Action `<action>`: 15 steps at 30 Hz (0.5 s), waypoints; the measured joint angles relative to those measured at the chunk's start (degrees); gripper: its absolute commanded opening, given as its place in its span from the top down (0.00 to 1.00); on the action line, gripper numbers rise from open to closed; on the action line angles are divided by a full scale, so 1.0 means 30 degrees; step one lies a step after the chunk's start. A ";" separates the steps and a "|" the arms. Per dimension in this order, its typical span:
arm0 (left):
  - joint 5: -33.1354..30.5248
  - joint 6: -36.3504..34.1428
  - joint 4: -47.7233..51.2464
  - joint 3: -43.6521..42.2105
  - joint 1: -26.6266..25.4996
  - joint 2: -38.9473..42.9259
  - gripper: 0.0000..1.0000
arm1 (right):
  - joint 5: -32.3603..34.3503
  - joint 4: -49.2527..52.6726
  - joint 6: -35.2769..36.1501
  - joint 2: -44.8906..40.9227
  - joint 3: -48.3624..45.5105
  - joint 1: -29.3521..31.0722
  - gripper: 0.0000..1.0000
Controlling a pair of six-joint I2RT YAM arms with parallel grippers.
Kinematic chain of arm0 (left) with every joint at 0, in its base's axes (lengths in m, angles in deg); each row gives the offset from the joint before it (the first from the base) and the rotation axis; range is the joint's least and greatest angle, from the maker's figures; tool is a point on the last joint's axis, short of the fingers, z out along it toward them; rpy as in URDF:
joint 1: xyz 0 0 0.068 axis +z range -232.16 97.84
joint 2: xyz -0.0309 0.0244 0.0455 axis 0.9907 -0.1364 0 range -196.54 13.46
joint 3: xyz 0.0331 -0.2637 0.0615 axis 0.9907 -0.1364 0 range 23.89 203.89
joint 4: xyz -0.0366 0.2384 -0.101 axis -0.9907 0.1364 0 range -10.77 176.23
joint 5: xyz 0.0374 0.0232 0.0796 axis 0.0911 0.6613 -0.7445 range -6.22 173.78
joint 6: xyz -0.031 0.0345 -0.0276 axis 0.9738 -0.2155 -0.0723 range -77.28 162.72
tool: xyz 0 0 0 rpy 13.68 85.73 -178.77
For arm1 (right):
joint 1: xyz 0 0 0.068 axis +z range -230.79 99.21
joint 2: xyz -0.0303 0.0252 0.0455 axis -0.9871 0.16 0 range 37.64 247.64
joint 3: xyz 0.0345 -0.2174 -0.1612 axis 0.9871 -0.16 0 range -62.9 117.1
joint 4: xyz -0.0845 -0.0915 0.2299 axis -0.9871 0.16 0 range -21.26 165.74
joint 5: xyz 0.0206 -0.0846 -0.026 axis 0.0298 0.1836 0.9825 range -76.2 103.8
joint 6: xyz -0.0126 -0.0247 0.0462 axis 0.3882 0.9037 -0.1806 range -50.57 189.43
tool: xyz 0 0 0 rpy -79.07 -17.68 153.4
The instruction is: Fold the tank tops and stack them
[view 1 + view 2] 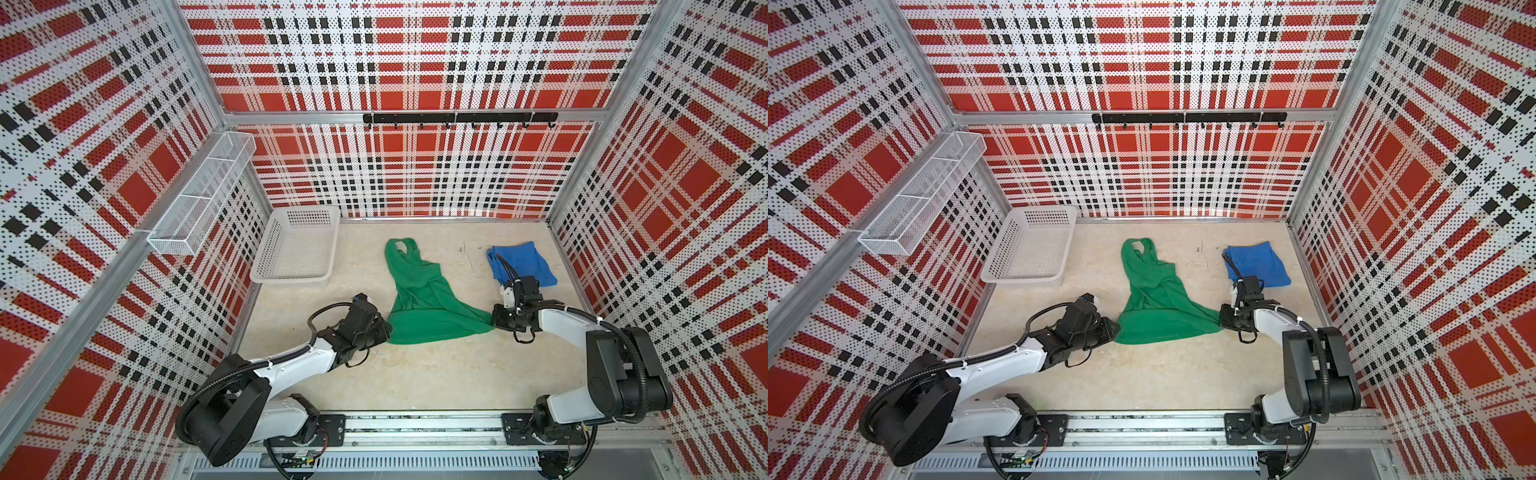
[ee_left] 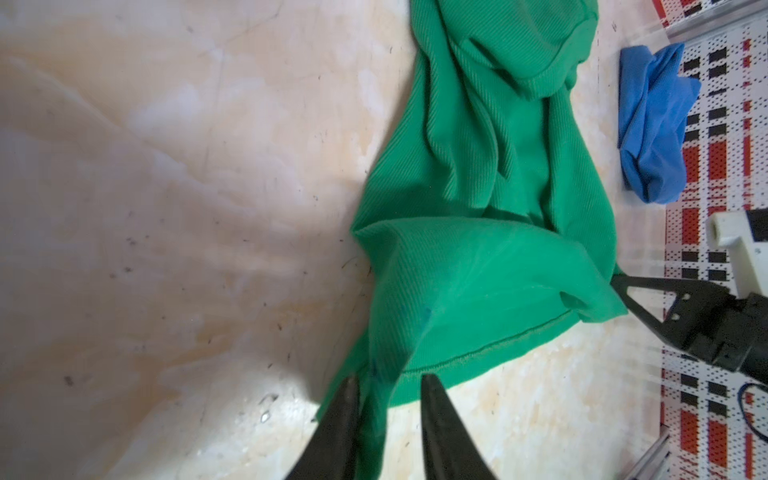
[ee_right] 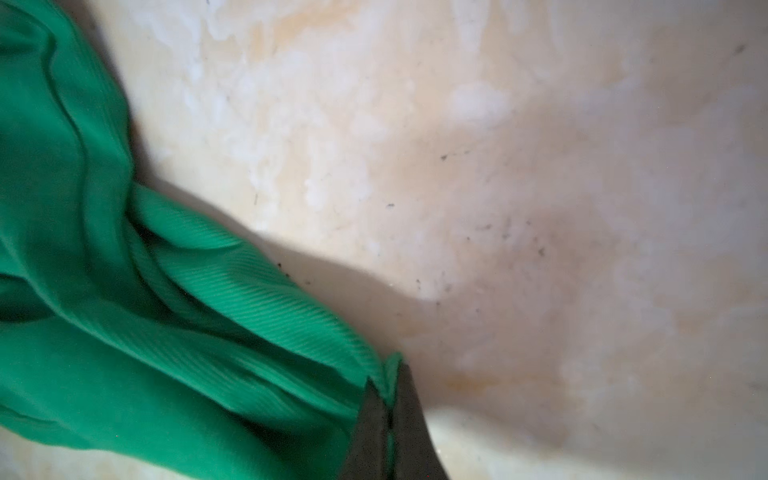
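The green tank top (image 1: 424, 303) (image 1: 1158, 307) lies crumpled in the middle of the floor, straps toward the back wall and hem toward me. My right gripper (image 1: 493, 320) (image 3: 388, 374) is shut on the hem's right corner, green cloth (image 3: 166, 332) pinched between its fingers. My left gripper (image 1: 388, 330) (image 2: 390, 378) sits at the hem's left corner with its fingers apart; a fold of green fabric (image 2: 478, 270) runs between them, against one finger. The blue tank top (image 1: 523, 262) (image 1: 1256, 264) (image 2: 652, 124) lies folded at the back right, behind the right wrist.
A white perforated basket (image 1: 291, 279) (image 1: 1021, 280) stands at the back left against the wall. A wire shelf (image 1: 199, 195) hangs on the left wall and a black hook rail (image 1: 457, 118) on the back wall. Plaid walls close in three sides.
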 measured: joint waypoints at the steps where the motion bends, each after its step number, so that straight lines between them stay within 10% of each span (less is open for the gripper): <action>1: 0.0044 0.0036 -0.0117 0.0000 -0.0044 -0.0058 0.47 | 0.0160 0.0022 -0.0066 -0.0007 0.0000 0.0000 1.00; 9: 0.0117 0.0248 -0.0430 -0.0386 -0.0080 0.0525 0.29 | 0.1064 -0.0291 -0.1268 -0.0860 -0.0656 -0.0831 1.00; 15: 0.0299 0.0627 -0.1042 -0.1224 0.0270 0.0991 0.59 | 0.0670 -0.1151 -0.1953 -0.1195 -0.1537 -0.1734 1.00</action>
